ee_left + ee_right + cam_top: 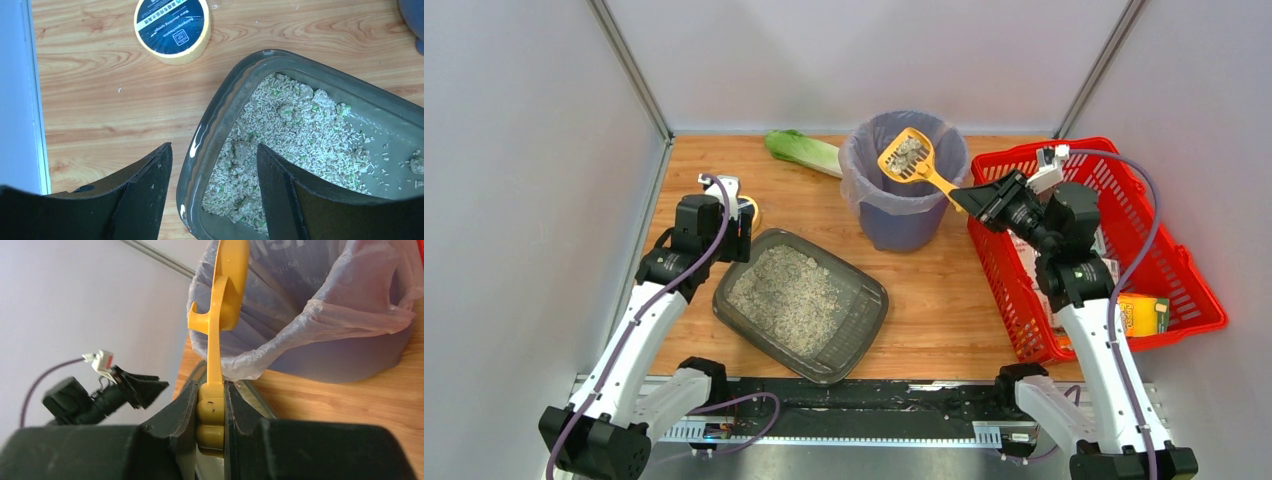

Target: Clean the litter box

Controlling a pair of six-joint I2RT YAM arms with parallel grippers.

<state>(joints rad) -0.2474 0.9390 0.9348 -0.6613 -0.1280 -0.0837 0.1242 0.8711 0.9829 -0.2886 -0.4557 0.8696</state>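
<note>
The litter box (864, 325) is a dark grey tray of grey-beige litter at the table's front centre. In the left wrist view its rim (200, 150) lies between my open fingers, one outside it and one over the litter. My left gripper (742, 240) hovers open above the tray's far left corner. My right gripper (972, 198) is shut on the handle of a yellow slotted scoop (908, 155); in the right wrist view the handle (212, 410) is clamped between the pads. The scoop head holds clumps over the purple-lined bin (904, 200).
A red mesh basket (1184, 290) with a yellow box stands at the right under my right arm. A lettuce (802, 150) lies at the back. A roll of yellow tape (172, 27) sits behind the tray's far left corner. Grey walls close in both sides.
</note>
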